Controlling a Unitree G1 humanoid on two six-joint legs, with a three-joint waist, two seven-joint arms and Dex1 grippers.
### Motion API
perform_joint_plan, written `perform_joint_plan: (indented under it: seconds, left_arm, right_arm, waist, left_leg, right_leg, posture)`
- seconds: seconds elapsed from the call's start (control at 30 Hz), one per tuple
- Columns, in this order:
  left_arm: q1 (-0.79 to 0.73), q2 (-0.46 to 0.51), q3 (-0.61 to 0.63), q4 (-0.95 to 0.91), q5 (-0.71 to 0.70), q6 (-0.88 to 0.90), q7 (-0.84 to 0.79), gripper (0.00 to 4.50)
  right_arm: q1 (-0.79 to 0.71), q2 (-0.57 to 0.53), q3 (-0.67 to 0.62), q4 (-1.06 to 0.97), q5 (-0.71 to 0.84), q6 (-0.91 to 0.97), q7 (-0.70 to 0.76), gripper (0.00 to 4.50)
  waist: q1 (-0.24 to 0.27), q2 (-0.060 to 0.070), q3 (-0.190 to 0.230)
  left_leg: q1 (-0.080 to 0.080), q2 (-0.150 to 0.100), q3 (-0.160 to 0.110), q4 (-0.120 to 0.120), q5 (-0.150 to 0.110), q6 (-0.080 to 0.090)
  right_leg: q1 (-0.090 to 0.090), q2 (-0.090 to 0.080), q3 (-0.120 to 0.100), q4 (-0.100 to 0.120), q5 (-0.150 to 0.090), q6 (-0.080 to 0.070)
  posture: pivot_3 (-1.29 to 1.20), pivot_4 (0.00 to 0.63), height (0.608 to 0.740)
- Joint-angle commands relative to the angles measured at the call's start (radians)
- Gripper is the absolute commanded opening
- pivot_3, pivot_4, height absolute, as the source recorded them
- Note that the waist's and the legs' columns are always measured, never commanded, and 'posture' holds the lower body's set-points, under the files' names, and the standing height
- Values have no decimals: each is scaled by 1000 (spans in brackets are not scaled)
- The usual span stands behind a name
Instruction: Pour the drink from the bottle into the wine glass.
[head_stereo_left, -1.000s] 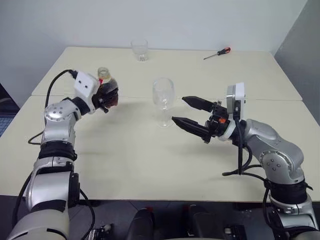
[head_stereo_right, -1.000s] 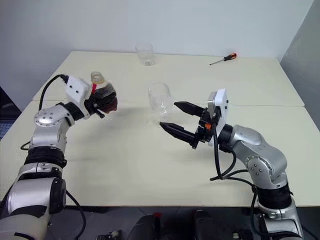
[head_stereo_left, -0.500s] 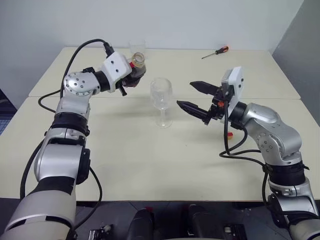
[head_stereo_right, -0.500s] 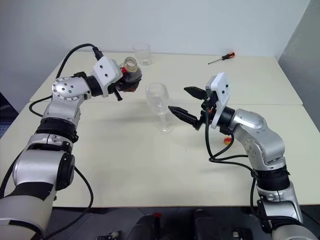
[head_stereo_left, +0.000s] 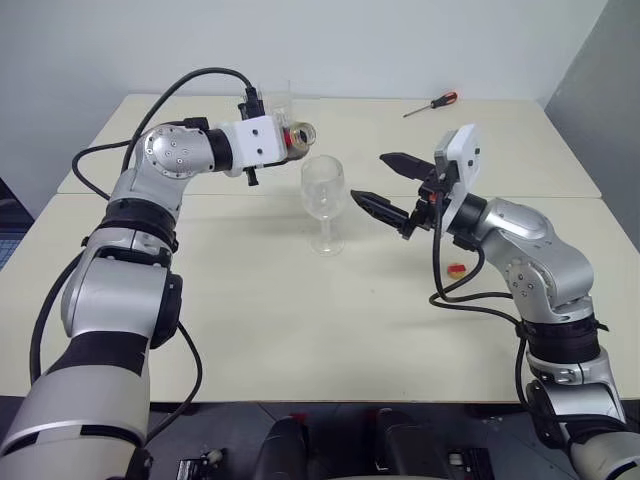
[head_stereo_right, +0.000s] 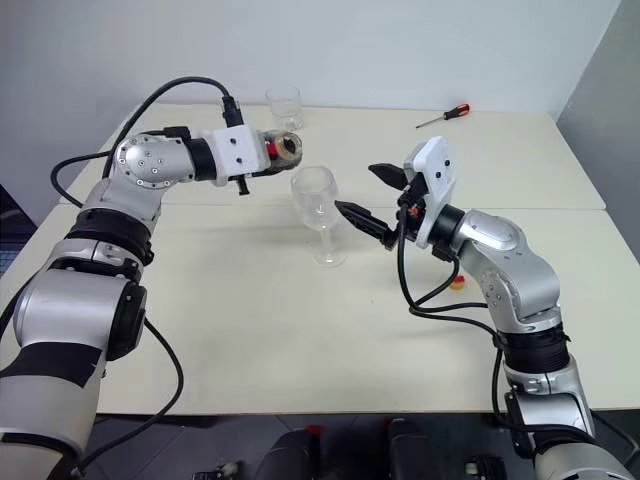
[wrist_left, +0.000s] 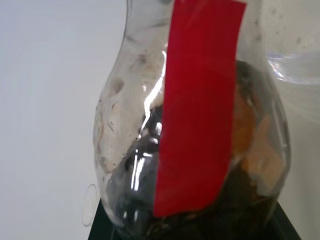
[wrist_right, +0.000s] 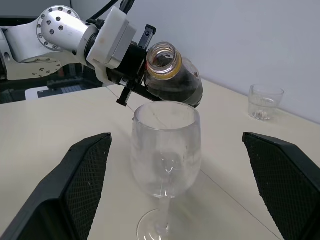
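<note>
The left gripper (head_stereo_right: 272, 152) is clamped on the bottle (wrist_right: 172, 79), holding it tipped on its side above the table (head_stereo_left: 300, 320), with the open mouth pointing toward the wine glass (head_stereo_left: 325, 203) and sitting just beside and slightly above the glass's rim. The dark brown drink (wrist_right: 177, 85) lies in the bulbous body of the bottle and none of it shows in the glass, whose bowl looks empty. A red strip of label (wrist_left: 200, 100) runs down the bottle's side, seen close up from the left wrist. The wine glass stands upright on its foot near the middle of the table. The right gripper (head_stereo_left: 385, 180) has its two black fingers spread wide apart; it hovers just to the right of the glass bowl, pointing at it, with nothing between the fingers and not touching the glass. Farther back on the table stand a clear tumbler (head_stereo_right: 287, 107) and, well to the right of it, a screwdriver (head_stereo_left: 432, 104) with a red handle. A small yellow and red object (head_stereo_left: 457, 269) lies on the table below the right arm.
</note>
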Motion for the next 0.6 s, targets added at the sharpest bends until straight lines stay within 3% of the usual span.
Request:
perform_joint_plan:
  seconds: [0.03,0.6]
  left_arm:
    - [-62,24,3,-11,11,-38,34,1139]
    - [-104,45,-61,13,120,-82,114,1139]
  right_arm:
    - [-28,6,-15,-29,0,-3,-12,4500]
    - [-56,32,-16,-24,7,4,-12,4500]
  waist:
    - [0,0,0]
    - [0,0,0]
  left_leg:
    - [0,0,0,0,0,0]
    - [0,0,0,0,0,0]
  right_leg:
    - [0,0,0,0,0,0]
    - [0,0,0,1,0,0]
  posture:
    - [0,150,740]
    - [0,150,740]
